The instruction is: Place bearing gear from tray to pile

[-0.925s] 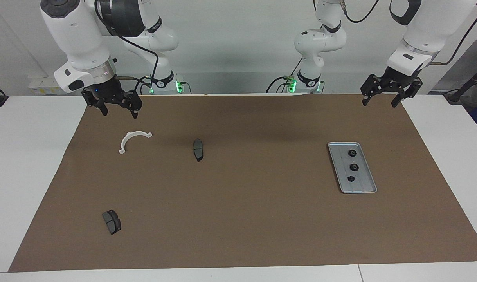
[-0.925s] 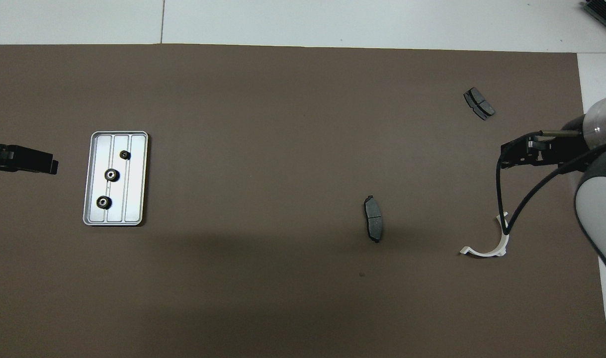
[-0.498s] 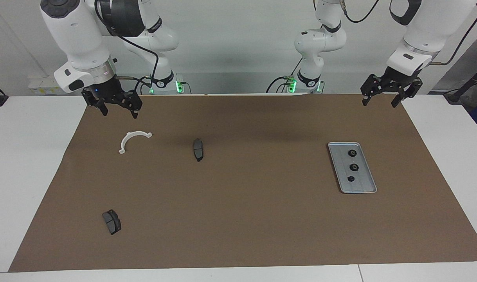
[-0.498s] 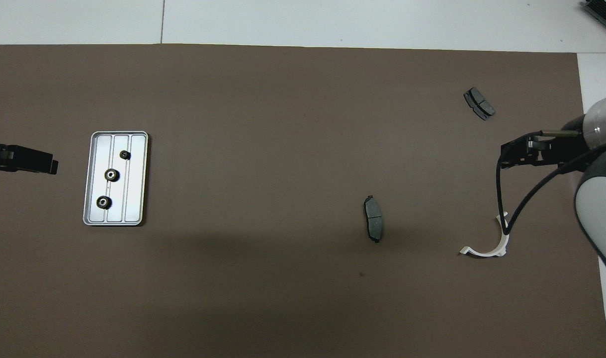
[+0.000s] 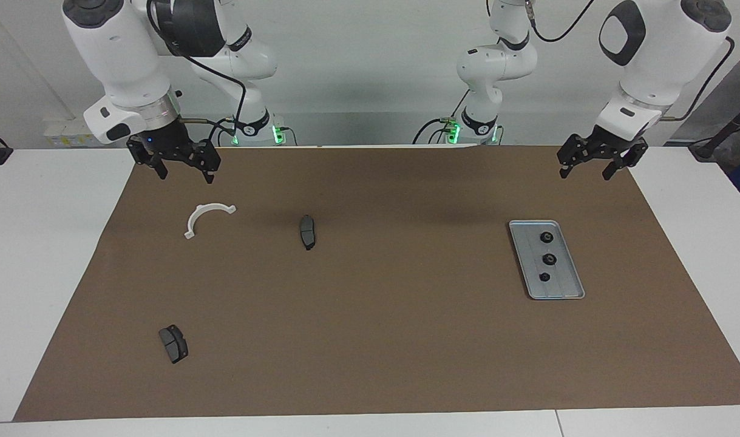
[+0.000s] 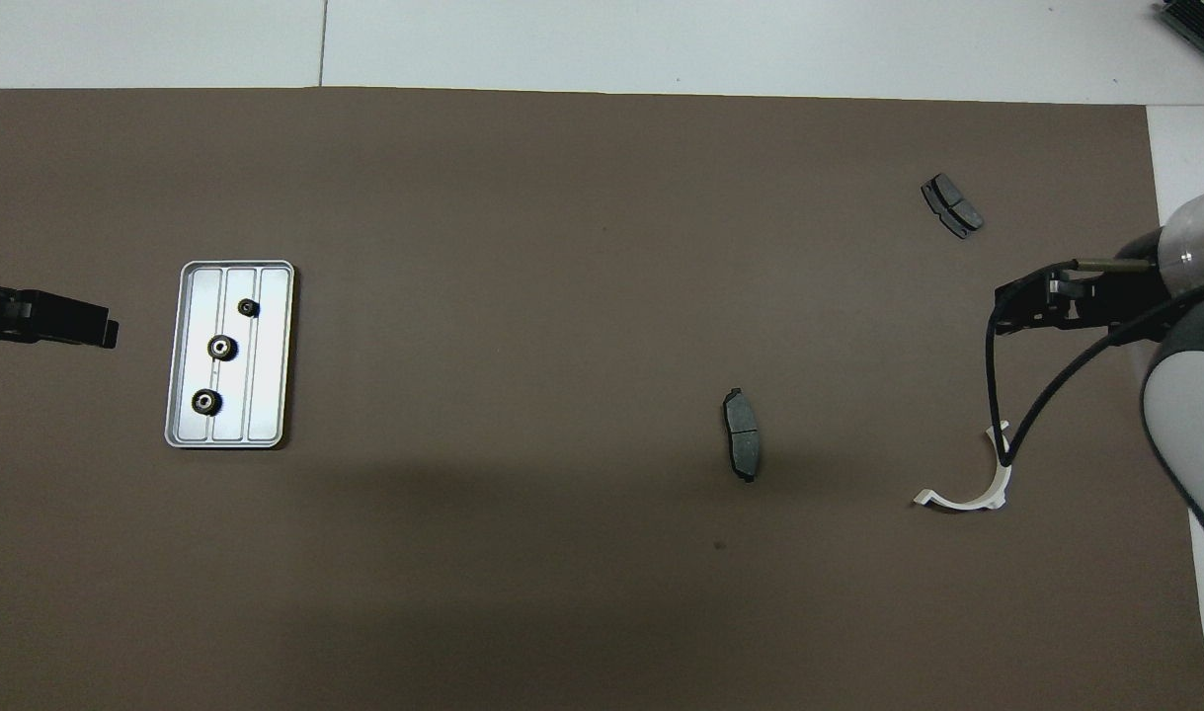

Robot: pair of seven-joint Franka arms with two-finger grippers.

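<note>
Nothing of the job looks done yet: all 3 bearing gears sit in the tray (image 5: pixel 547 260), set in a slanting row across its lanes, the gear nearest the robots (image 5: pixel 546 237), the middle gear (image 5: pixel 549 260) and the small gear (image 5: pixel 544 277) farthest from them. The tray lies on the brown mat (image 5: pixel 382 340) toward the left arm's end of the table. The pile is a loose scatter toward the right arm's end, well apart from the tray: a white bracket (image 5: pixel 205 216), a brake pad (image 5: pixel 307 231) nearer the table's middle, and a second brake pad (image 5: pixel 173 343) farther from the robots. No gear lies among them. The left gripper (image 5: pixel 583 167) hangs in the air over the mat's left end, beside the tray, its fingers spread apart and holding nothing; by my reading it is the arm placed to make the first pick, so reach, grasp, carry and release are all left. The right gripper (image 5: pixel 184 172) waits over the mat just beside the white bracket, fingers apart and empty too. In the overhead view the left gripper is cut off at the frame's edge, and a cable crosses the bracket. The gears' teeth are too small to make out.
</note>
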